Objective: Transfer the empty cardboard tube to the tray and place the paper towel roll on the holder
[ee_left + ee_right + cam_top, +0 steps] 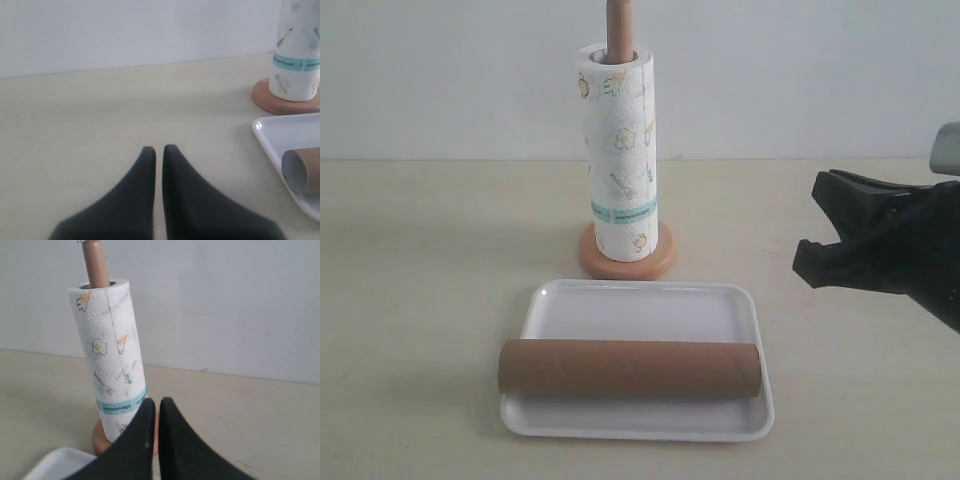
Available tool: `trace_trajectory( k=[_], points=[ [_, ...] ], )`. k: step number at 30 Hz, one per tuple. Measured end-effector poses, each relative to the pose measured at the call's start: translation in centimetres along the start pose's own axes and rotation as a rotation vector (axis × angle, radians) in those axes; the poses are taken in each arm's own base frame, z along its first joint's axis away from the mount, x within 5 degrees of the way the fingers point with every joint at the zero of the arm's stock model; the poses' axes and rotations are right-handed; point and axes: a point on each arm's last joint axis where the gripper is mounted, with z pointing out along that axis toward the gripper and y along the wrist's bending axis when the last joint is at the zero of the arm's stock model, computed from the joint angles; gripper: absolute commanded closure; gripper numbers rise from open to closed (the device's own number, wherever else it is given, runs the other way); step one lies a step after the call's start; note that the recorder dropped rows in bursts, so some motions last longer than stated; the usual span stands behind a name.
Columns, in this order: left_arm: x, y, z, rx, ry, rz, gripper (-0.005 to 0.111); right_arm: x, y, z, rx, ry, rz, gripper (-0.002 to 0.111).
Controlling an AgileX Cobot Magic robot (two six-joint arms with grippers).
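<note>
Nearest lies the empty cardboard tube, on its side across the front part of the tray, its ends reaching about to the side rims. The tray sits flat on the counter. The left pincer hangs over bare counter off the tray's left side, its tips together with only a hairline between them and nothing in them. The right pincer is out to the right, well apart from tray and roll, tips likewise drawn together and empty. Behind the tray, just beyond its back rim, the paper towel roll stands threaded on the holder, down on the disc base, the rod's rounded top poking out above. Both halves of the job look done.

What could go wrong: the tube is round and the rim is low, so a nudge to the tray or a brushing arm would probably send it rolling over the edge. The roll is tall on a narrow base, so a sideways sweep from the right arm could tip the whole stand.

Writing: the teal band near the roll's lower end carries small print, too fine to read; no brand can be made out anywhere
</note>
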Motion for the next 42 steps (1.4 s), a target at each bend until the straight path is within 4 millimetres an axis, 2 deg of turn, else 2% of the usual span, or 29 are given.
trace_trajectory(
  k=[7,13,20,23,28,34,42],
  points=[
    [0.0,0.0,0.0,0.0,0.002,0.0,0.102,-1.3,0.1,-1.7,-0.008,0.001,-0.147,0.106],
    [0.0,0.0,0.0,0.0,0.002,0.0,0.102,-3.0,-0.1,-5.5,-0.032,0.023,-0.289,0.106],
    [0.0,0.0,0.0,0.0,0.002,0.0,0.102,-3.8,-2.4,-9.5,0.135,0.029,-0.283,0.106],
    [0.0,0.0,0.0,0.0,0.002,0.0,0.102,-3.1,-3.4,-11.0,0.239,0.006,-0.252,0.106],
    [0.0,0.0,0.0,0.0,0.002,0.0,0.102,-0.3,-4.3,-12.9,0.365,-0.018,-0.196,0.106],
    [0.0,0.0,0.0,0.0,0.002,0.0,0.102,2.9,-4.4,-14.1,0.387,-0.028,-0.173,0.106],
    [0.0,0.0,0.0,0.0,0.002,0.0,0.102,3.5,-3.8,-15.0,0.363,-0.026,-0.182,0.106]
  ],
)
